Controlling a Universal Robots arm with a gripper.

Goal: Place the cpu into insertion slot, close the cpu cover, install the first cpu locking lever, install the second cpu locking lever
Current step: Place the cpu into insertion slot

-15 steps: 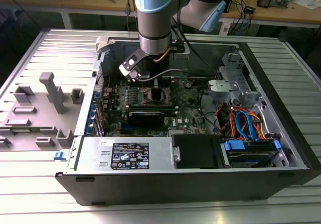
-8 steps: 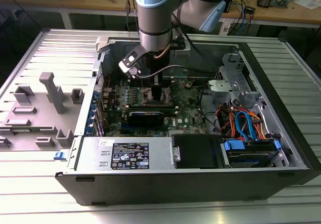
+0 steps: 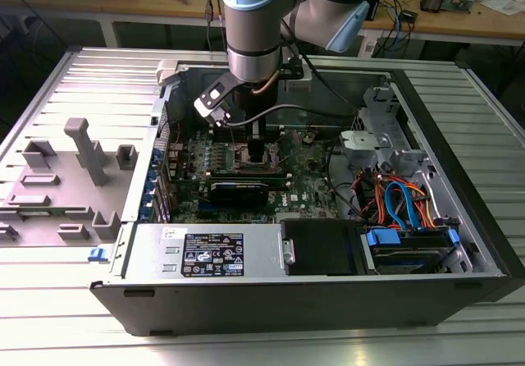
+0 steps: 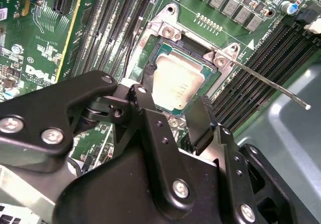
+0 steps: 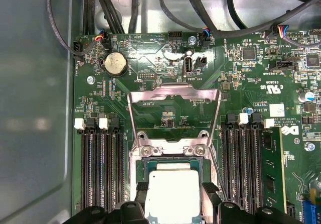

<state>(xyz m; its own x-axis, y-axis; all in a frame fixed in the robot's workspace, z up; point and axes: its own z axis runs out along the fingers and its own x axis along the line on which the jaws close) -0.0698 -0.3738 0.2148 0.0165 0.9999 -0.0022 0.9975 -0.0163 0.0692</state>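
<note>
Pincer [image 4: 170, 106] is down inside the open black desktop computer case [image 3: 312, 300], hanging off the grey-and-blue robot arm [image 3: 254, 21]. Its two black fingers [image 4: 198, 118] look pressed against opposite edges of the small flat square silver-grey cpu [image 5: 173, 184], so I read it as clamped on the cpu. It is gripped by the sides, probably so the bottom contacts stay untouched and the chip goes in level.

The cpu sits directly between the pincer tips, inside the square black-rimmed insertion slot [image 4: 173, 47] on the green circuit board [image 5: 145, 53]. It looks seated or very nearly so; I can't confirm it is fully down.

The thin silver metal cpu cover [image 5: 173, 89], a frame with a big square cut-out, stands swung open just beyond the pincer tips. It hinges at the slot's far edge, so it is out of the chip's way and not closed yet.

A thin silver locking lever [image 4: 271, 83] sticks out loose to one side of the pincer, unlatched, which leaves the cover free. The other lever is not clear.

Long narrow black memory slots [image 5: 100, 169] flank the pincer on both sides, close by, so the fingers have little room. The case lies on a ribbed grey metal surface [image 3: 98, 70].
</note>
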